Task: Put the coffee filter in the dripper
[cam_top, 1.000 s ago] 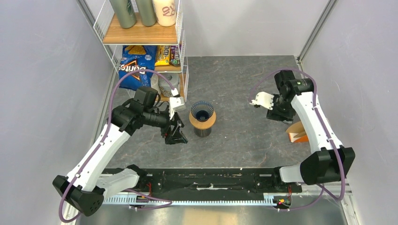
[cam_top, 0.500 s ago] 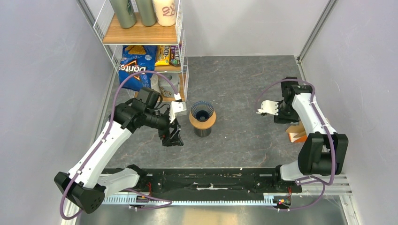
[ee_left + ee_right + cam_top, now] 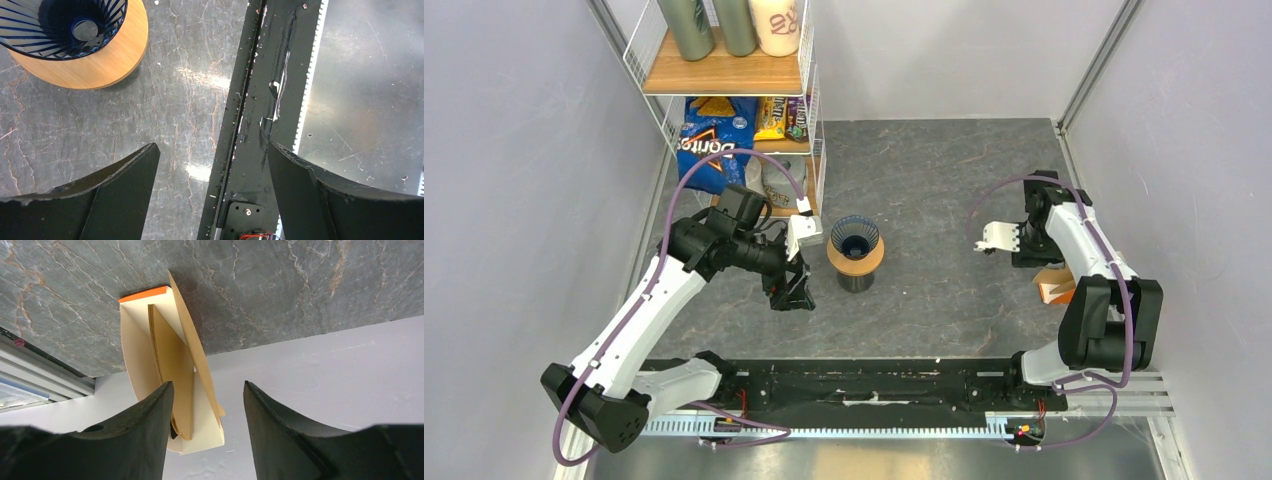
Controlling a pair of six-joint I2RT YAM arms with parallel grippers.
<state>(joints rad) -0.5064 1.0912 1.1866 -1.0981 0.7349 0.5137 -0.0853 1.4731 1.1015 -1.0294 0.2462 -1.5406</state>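
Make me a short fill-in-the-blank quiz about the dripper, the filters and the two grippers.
1. The left gripper and right gripper are both ____.
2. The filters stand in the holder, straight ahead of the ____ gripper.
3. The dripper sits in a wooden ring and holds ____ filter.

Missing words: open; right; no.
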